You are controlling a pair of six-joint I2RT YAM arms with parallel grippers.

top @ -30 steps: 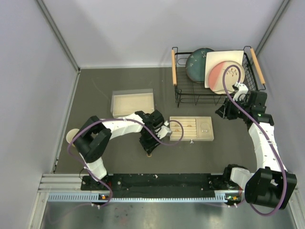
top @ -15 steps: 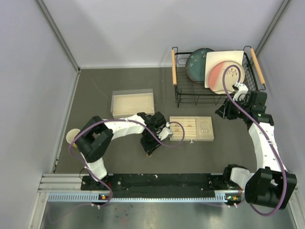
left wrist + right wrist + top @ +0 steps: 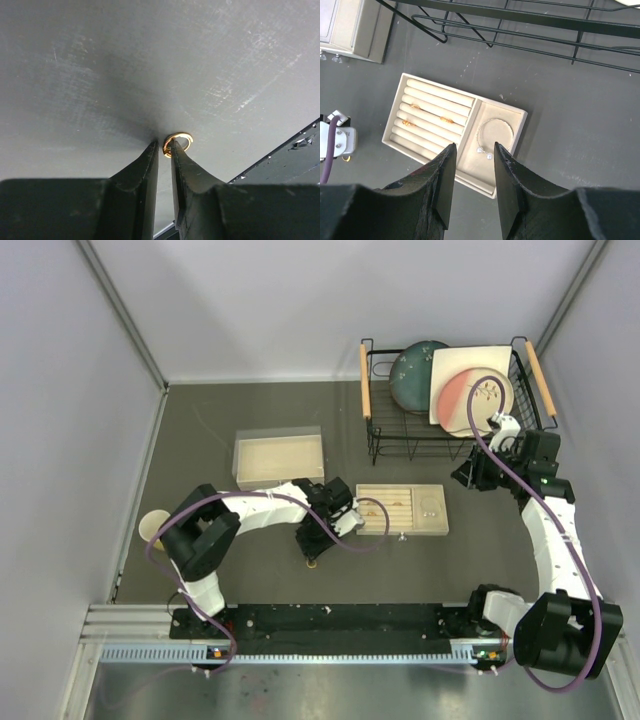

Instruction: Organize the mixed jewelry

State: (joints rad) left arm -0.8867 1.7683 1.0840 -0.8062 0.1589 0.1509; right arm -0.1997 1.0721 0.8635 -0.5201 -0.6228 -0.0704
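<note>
Left gripper (image 3: 163, 145): jaws drawn in to a slim gap, tips down on the dark table (image 3: 100, 75). The near rim of one small gold ring (image 3: 180, 133) sits between the tips. The ring lies flat on the table, and it cannot be told whether it is pinched. A black rail (image 3: 280, 165) at the table's near edge lies just beyond it. Right gripper (image 3: 474, 146): jaws partly open, nothing between them, held above the beige tray (image 3: 517, 112). Tray, left section: rows of padded rolls with three gold rings (image 3: 445, 120) tucked in the slots, two in one row and one in another. Tray, right section: one square compartment with a thin silver bracelet (image 3: 496, 119) lying flat, its two beaded ends toward the gripper. Beyond the tray: a black wire dish rack (image 3: 375, 435) holding a dark round plate (image 3: 410, 375) and a square pale plate (image 3: 470, 385). Left of the tray: a clear lidded box (image 3: 278, 455). Far left edge: a pale beige cup (image 3: 152, 525).
</note>
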